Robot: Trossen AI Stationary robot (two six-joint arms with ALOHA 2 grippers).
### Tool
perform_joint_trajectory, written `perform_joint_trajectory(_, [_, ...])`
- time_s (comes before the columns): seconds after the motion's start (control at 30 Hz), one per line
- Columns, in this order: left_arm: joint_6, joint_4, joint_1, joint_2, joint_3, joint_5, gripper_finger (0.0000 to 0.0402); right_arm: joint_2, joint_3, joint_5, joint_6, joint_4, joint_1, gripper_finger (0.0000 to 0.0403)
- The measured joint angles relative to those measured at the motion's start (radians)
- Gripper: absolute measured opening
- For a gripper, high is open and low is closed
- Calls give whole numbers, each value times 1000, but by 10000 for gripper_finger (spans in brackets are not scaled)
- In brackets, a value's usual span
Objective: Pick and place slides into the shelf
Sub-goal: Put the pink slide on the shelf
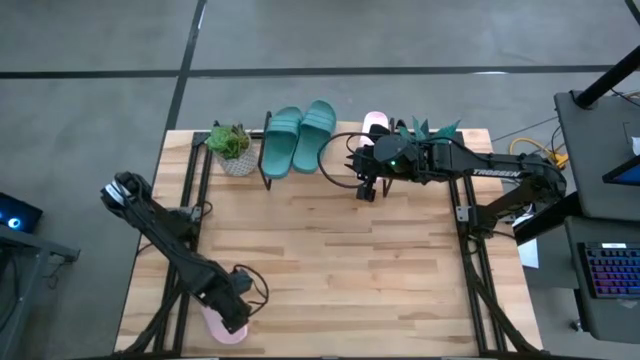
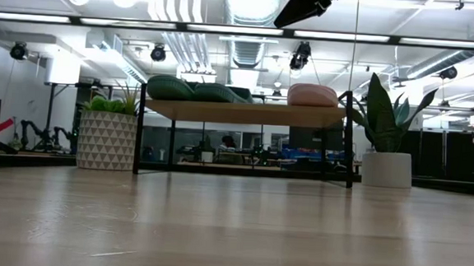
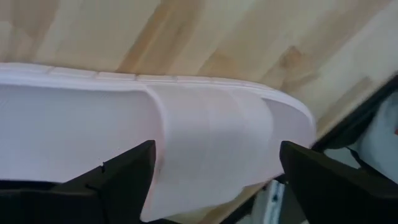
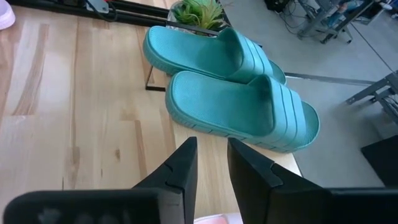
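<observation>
A pale pink slide (image 1: 222,333) lies flat on the table at its near left corner. My left gripper (image 1: 232,318) hovers right over it, open. In the left wrist view its fingers (image 3: 127,177) stand on either side of the slide's wide strap (image 3: 211,130). Two teal slides (image 4: 211,53) (image 4: 245,109) rest sole-down side by side on the left half of the shelf (image 2: 246,113), and the other pink slide (image 2: 312,95) lies on its right part. My right gripper (image 1: 365,188) hangs above the shelf, its fingers (image 4: 186,165) a narrow gap apart and holding nothing. My left gripper (image 3: 214,155) comes at the pink slide from above with its fingers across the strap; I cannot tell whether they touch it.
A potted plant in a patterned pot (image 1: 233,150) stands left of the shelf, and a spiky plant in a white pot (image 2: 388,163) stands right of it. Black frame rails (image 1: 195,190) run along both table sides. The middle of the table (image 1: 330,260) is bare wood.
</observation>
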Motion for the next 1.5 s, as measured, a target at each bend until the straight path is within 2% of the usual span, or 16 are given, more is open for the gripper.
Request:
perform_joint_trajectory(0.47, [2,25,0,-7,-2,20,191,0,0,0,0,-1,0,72])
perform_joint_trajectory(0.63, [27,39,0,-7,-37,50,179,0,0,0,0,-1,0,79])
perform_joint_trajectory(0.8, [27,138,7,-9,-120,121,178,0,0,0,0,-1,0,77])
perform_joint_trajectory(0.93, [29,179,10,-15,-145,138,164,0,0,1,0,0,0,70])
perform_joint_trajectory(1.03, [53,182,11,-20,-145,143,127,0,0,1,0,0,0,68])
perform_joint_trajectory(1.2, [99,185,10,-36,-146,163,24,0,0,1,2,0,0,73])
perform_joint_trajectory(1.23, [104,185,11,-44,-146,165,13,0,0,1,-1,0,0,74])
perform_joint_trajectory(1.4, [123,181,17,-102,-146,139,2,-1,0,3,-24,7,0,72])
perform_joint_trajectory(1.5, [134,178,28,-154,-147,73,1,-7,0,3,-25,7,0,68])
